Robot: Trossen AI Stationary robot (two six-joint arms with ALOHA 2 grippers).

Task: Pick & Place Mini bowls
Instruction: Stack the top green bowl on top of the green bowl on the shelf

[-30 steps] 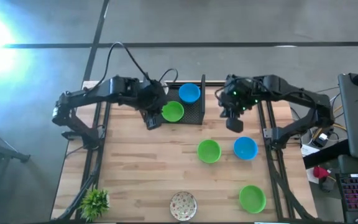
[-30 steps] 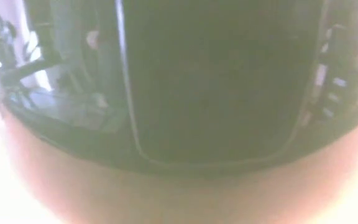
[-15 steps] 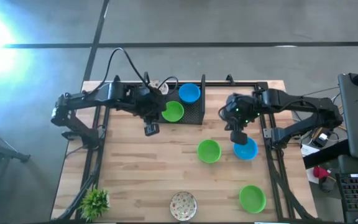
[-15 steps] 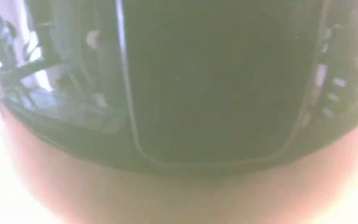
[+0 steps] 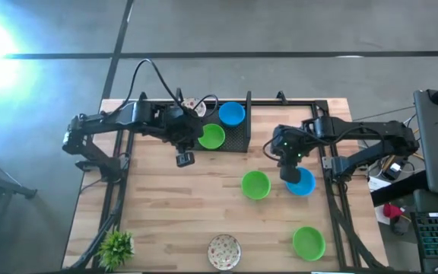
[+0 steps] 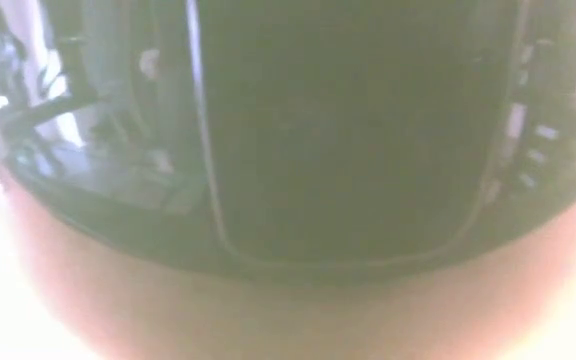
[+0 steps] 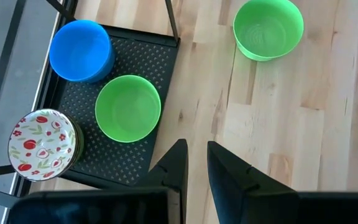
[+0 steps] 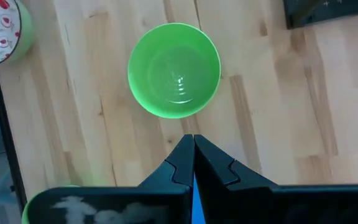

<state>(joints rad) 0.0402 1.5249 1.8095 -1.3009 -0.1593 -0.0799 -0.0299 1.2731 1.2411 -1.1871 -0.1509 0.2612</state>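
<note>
The black mesh tray [image 5: 238, 138] at the far side holds a blue bowl [image 5: 232, 114], a green bowl [image 5: 211, 136] and a red-patterned bowl [image 5: 190, 104]. On the wood stand a green bowl [image 5: 255, 185], a blue bowl [image 5: 304, 185], another green bowl [image 5: 309, 242] and a patterned bowl [image 5: 224, 251]. My left gripper [image 5: 183, 158] [image 7: 196, 149] hangs slightly open and empty over the wood just off the tray's near-left corner. My right gripper [image 5: 289, 172] [image 8: 193, 140] is shut over the left edge of the blue bowl on the table; a thin blue strip [image 8: 193, 199] shows between its fingers. My right gripper points down at the left edge of the blue bowl on the table. Its own body hides the bowl in the wrist view. I cannot tell whether the fingers touch the bowl. The bowl sits flat on the wood.
A spiky green plant [image 5: 116, 245] stands at the near-left corner. The arms' black frames run along both table sides. Bare wood lies between the tray and the near bowls. In the low view a dark blurred shape [image 6: 348, 130] fills the picture.
My left gripper drew back from the green bowl in the tray toward the near edge, then kept still. My right gripper moved toward the near edge and down, toward the left edge of the blue bowl. No bowl has moved.
</note>
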